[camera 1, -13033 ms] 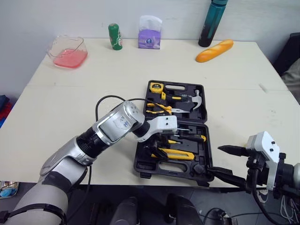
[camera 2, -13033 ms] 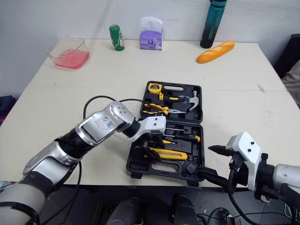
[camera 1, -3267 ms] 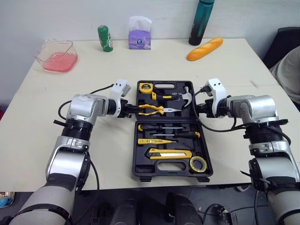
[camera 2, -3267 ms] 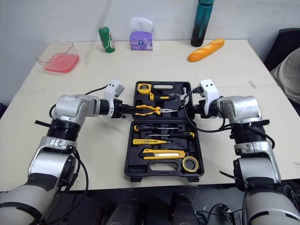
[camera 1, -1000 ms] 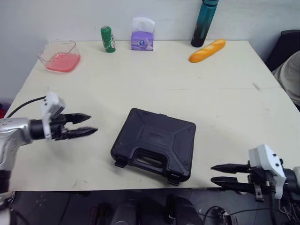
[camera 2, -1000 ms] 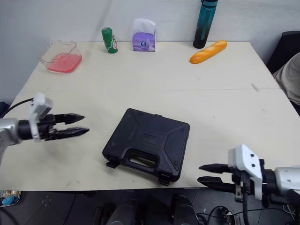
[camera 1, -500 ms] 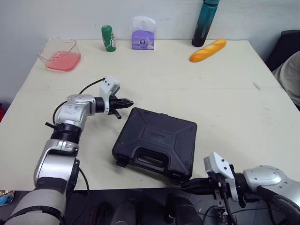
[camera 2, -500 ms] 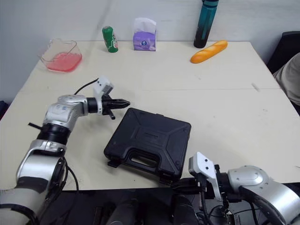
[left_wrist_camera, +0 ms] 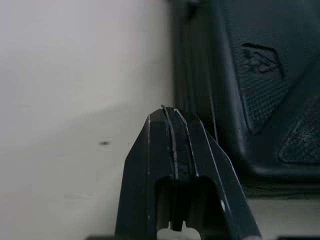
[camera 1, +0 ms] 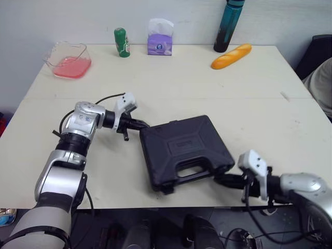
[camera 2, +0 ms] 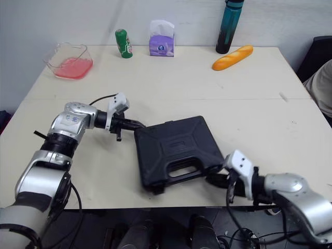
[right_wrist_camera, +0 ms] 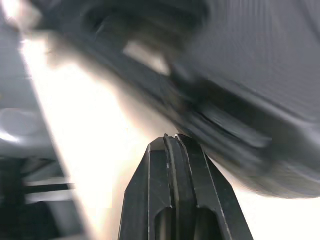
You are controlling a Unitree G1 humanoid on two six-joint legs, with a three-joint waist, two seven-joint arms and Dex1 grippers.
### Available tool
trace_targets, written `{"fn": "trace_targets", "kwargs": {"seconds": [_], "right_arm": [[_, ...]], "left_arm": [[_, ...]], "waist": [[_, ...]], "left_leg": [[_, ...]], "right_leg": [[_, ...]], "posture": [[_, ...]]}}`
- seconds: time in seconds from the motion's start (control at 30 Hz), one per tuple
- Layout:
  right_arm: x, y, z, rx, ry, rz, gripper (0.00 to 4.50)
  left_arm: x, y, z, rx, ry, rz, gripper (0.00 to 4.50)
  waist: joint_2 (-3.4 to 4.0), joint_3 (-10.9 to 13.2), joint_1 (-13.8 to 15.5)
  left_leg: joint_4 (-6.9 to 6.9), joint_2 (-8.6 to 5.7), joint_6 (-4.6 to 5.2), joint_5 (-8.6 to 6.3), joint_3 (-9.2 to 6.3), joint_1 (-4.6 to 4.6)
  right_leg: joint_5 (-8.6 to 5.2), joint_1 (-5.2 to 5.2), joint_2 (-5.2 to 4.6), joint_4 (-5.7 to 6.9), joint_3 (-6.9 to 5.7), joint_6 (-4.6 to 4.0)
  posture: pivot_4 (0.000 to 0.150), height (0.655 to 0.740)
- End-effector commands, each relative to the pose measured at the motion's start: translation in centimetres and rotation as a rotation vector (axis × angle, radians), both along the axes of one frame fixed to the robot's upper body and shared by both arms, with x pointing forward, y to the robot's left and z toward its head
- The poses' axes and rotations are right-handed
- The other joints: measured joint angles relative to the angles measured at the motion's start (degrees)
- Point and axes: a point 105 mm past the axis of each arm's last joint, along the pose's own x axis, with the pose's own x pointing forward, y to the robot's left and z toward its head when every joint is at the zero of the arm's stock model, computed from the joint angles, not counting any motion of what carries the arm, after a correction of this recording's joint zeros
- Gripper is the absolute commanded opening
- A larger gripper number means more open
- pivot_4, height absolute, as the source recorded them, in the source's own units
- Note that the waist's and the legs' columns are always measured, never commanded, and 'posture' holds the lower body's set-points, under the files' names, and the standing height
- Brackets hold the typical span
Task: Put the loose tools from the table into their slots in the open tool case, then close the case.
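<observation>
Swung round in the last half-second, the closed tool case [camera 1: 184, 148] is lying by the table's [camera 1: 207, 88] front edge. Both pinched shut, the left gripper [camera 1: 141, 125] and right gripper [camera 1: 221, 179] are nudging opposite corners. Rigid and likely heavy, it is best gripped by its handle [camera 1: 190, 169].

Bright, even light, soft shadows; the cream rectangular table [camera 1: 171, 78] glares white toward nine o'clock in the right wrist view
</observation>
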Motion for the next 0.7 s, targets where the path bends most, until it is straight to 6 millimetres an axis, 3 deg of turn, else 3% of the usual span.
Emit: {"fn": "trace_targets", "kwargs": {"seconds": [0.03, 0.13, 0.3, 0.4, 0.5, 0.63, 0.7], "right_arm": [[0.7, -1.0, 0.9, -0.03, -0.058, -0.016, 0.0], [0.9, -1.4, 0.6, -0.044, -0.067, -0.021, 0.0], [0.9, -1.3, 0.3, -0.049, -0.063, -0.032, 0.0], [0.1, -1.9, 0.3, -0.082, -0.045, -0.026, 0.0], [-0.7, -3.5, 0.7, -0.119, -0.021, -0.046, 0.0], [-0.2, -6.1, 1.1, -0.148, -0.036, -0.158, 0.0], [0.4, -6.6, 1.2, -0.141, -0.054, -0.197, 0.0]], "left_arm": [[-2.3, -0.6, 1.4, -0.025, 0.002, -0.117, 0.06], [-4.2, -0.8, 1.0, -0.036, 0.017, -0.167, 0.06], [-5.6, -1.5, 0.5, -0.055, 0.019, -0.169, 0.06], [-5.4, -1.3, 1.0, -0.042, -0.015, -0.159, 0.06], [-4.3, -1.5, 3.3, -0.081, -0.052, -0.132, 0.06], [-4.3, -4.8, 7.4, -0.214, -0.089, -0.241, 0.06], [-4.2, -7.5, 7.7, -0.22, -0.122, -0.297, 0.06]], "waist": [[0.01, 0.0, -0.1], [0.03, 0.0, -0.2], [0.03, 0.0, -0.2], [0.02, 0.0, 0.2], [0.02, 0.0, 0.5], [0.01, 0.0, 0.6], [0.01, 0.0, 0.8]], "left_leg": [[-0.01, 0.01, -0.01, 0.0, 0.0, 0.01], [-0.02, 0.03, -0.02, 0.0, 0.02, 0.03], [0.02, 0.02, -0.02, 0.0, -0.01, 0.06], [0.04, 0.02, -0.02, 0.0, -0.07, 0.08], [0.04, -0.01, -0.01, 0.0, -0.1, 0.02], [0.1, -0.04, 0.05, 0.04, -0.1, -0.03], [0.1, -0.06, 0.06, 0.03, -0.08, 0.04]], "right_leg": [[-0.01, 0.0, 0.0, 0.01, 0.0, -0.01], [-0.01, -0.01, 0.01, 0.04, 0.04, -0.02], [-0.01, 0.05, -0.03, 0.05, 0.11, -0.02], [-0.01, 0.1, -0.06, 0.04, 0.17, -0.02], [-0.01, 0.09, -0.08, 0.02, 0.18, -0.02], [0.04, 0.1, -0.04, 0.0, 0.07, 0.08], [0.05, 0.17, -0.05, 0.0, 0.07, 0.09]], "posture": [[0.15, 0.7348], [0.15, 0.7348], [0.15, 0.7348], [0.15, 0.7348], [0.15, 0.7348], [0.15, 0.7348], [0.15, 0.7348]]}}
